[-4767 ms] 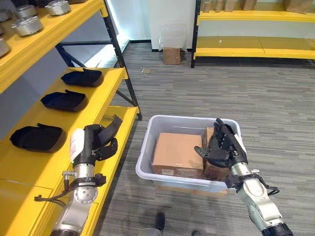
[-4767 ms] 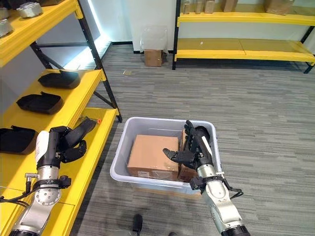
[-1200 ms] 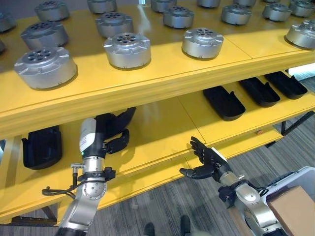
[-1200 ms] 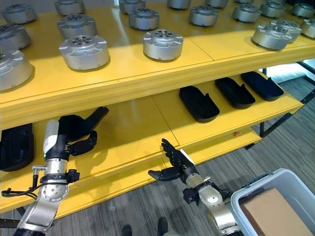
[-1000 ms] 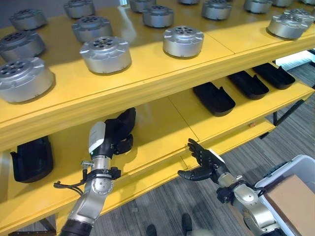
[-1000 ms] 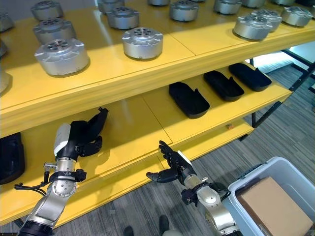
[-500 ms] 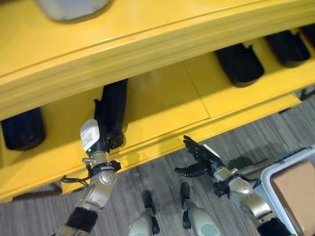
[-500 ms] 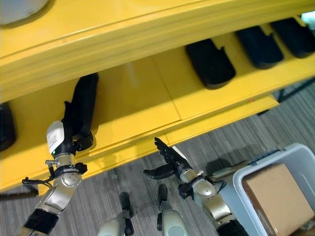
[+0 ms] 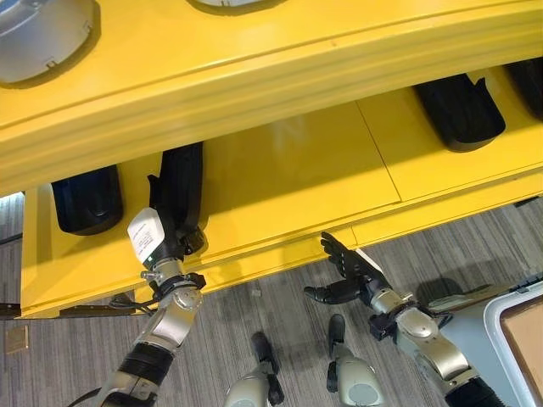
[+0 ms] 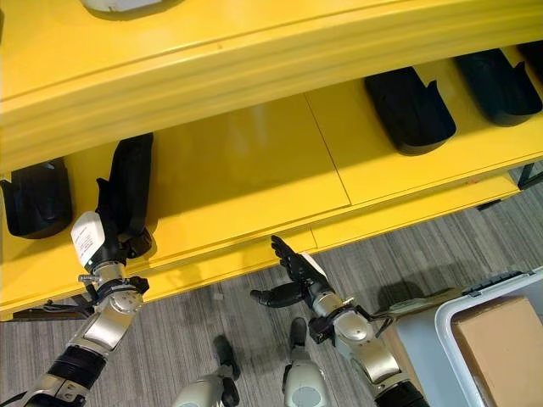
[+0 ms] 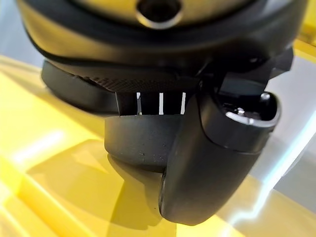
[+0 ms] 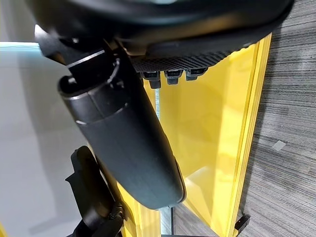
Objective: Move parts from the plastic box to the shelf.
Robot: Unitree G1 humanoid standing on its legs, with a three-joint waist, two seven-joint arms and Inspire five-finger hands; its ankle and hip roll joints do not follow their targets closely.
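Black part (image 9: 180,193) in left hand (image 9: 161,246)

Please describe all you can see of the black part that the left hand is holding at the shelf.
The black part is a long, matte, plastic-looking shell with a rounded far end. It is held lengthwise just above the yellow shelf, far end pointing into the shelf, under the upper board. The left hand grips its near end. A similar part lies beside it, apart.

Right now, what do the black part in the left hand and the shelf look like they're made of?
The black part in the left hand looks like matte moulded plastic: dull and even. The shelf looks like glossy yellow-painted metal, judging by its soft reflections.
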